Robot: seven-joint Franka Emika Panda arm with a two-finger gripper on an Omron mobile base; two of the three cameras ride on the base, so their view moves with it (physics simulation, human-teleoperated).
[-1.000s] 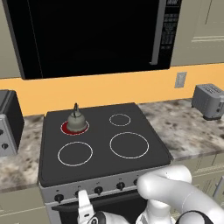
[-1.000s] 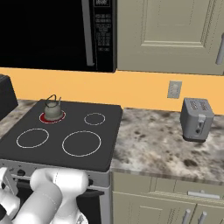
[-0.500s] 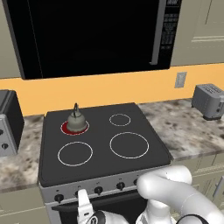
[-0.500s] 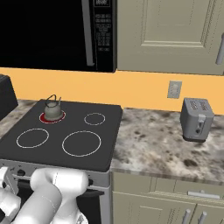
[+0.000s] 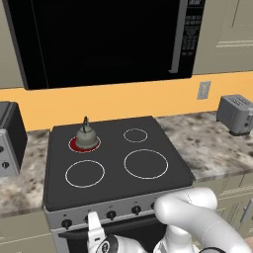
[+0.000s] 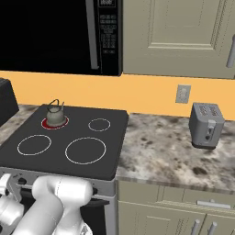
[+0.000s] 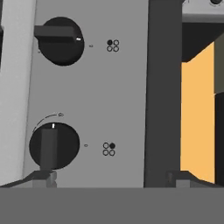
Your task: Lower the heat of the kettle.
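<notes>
**Ana:** Fingers (image 7: 43, 178) spread wide, nothing between them. In the hand view one tip sits just below the lower knob (image 7: 53, 145), the other well off to the side under the dark edge of the stove front. Gripper (image 7: 113, 180) is close to the control panel (image 7: 118, 96), not touching either knob as far as the view shows.

**Raj:** Knob positions?

**Ana:** Lower knob's bar points along the panel toward its arc marking, white tick at the arc. Upper knob (image 7: 60, 40) has its bar turned crosswise to that one, white tick toward the burner-dot icon beside it. The hand camera is rolled, so no room directions from that view.

**Raj:** Kettle?

**Ana:** Kettle (image 5: 86, 138) sits on the stove (image 5: 113, 170), on the back-left burner (image 5: 75, 145), which glows red. It stands upright with its handle up. The other three rings are dark. Right base view agrees: kettle (image 6: 55, 115) at the stove's far-left corner.

**Raj:** Arm?

**Ana:** White arm (image 5: 195, 217) folds down in front of the stove, hand low at the knob row (image 5: 111, 215). Gripper (image 5: 95, 232) is just below the knobs left of centre.

**Raj:** Surroundings?

**Ana:** Toaster (image 6: 206, 125) stands on the counter right of the stove, well apart from it. Microwave (image 5: 99, 39) hangs above the stove.
</notes>
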